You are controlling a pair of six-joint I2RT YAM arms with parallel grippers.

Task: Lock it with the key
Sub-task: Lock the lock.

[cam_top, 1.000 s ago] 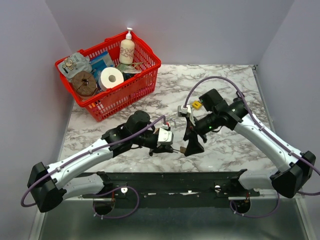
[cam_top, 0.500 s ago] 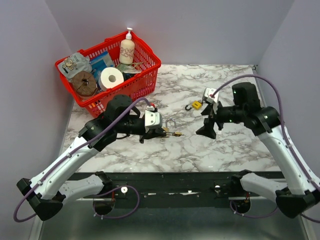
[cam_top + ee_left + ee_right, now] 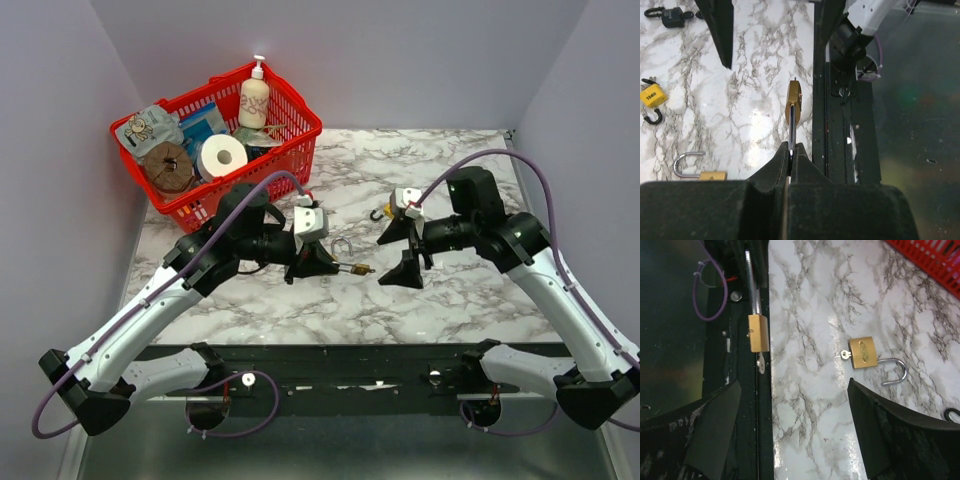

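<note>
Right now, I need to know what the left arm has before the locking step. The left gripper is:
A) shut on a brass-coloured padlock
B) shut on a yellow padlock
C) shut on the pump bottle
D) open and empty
A: the left gripper is pinched shut on the thin silver metal of a brass-coloured padlock, which sticks out in front of it, while the yellow padlock lies apart on the marble table.

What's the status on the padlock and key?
Left fingers shut on small brass padlock by its shackle, silver key in its base. Right fingers open, empty. Second brass padlock open-shackled on marble table; nothing blocking.
</note>
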